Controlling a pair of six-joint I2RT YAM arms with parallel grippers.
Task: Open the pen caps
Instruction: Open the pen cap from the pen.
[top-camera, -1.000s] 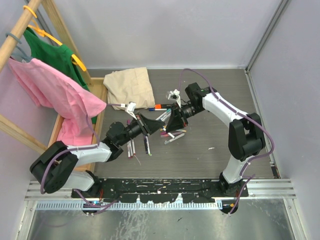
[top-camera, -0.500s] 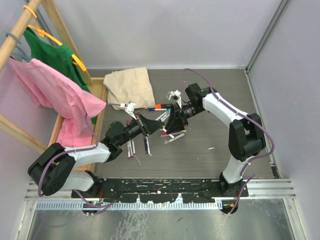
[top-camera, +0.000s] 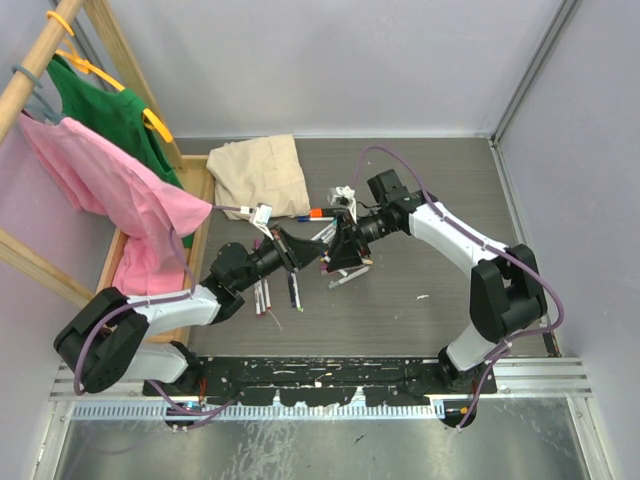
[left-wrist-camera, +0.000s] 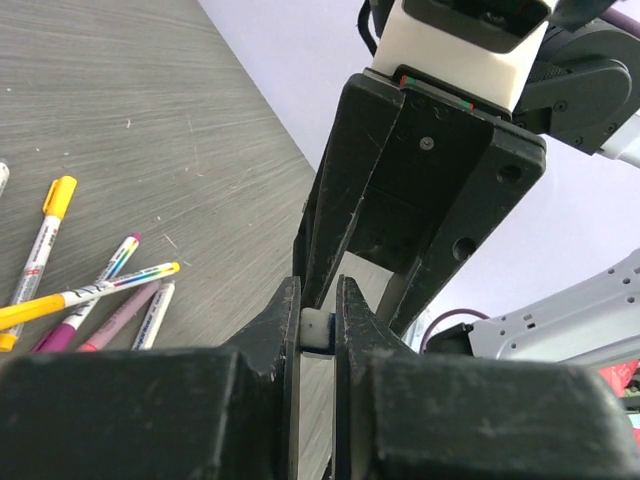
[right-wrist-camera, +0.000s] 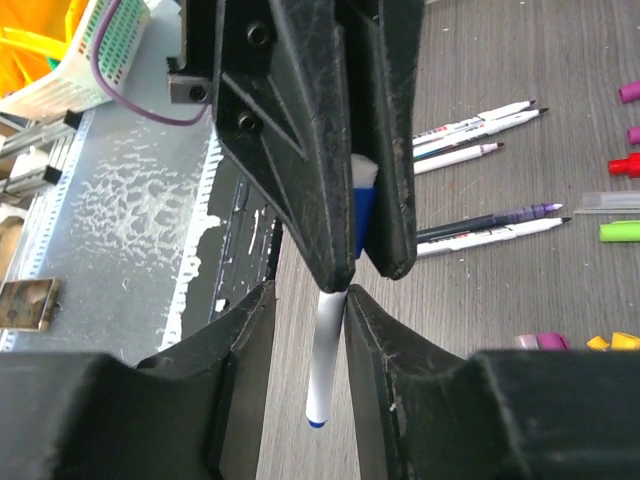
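Over the table (top-camera: 440, 170), left end effector (left-wrist-camera: 318, 305) pinches a white pen (right-wrist-camera: 325, 365); right end effector (right-wrist-camera: 308, 295) has spread slightly around it.

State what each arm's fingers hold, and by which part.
Left fingers pinch a white-barrelled pen by one end; right fingers stand open around its barrel, gripping nothing.

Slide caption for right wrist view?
Left gripper clamps a white pen; right gripper open around its barrel.

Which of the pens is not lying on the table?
The white-barrelled pen held in the air by the left gripper, between the open fingers of the right gripper; the other pens lie flat on the table.
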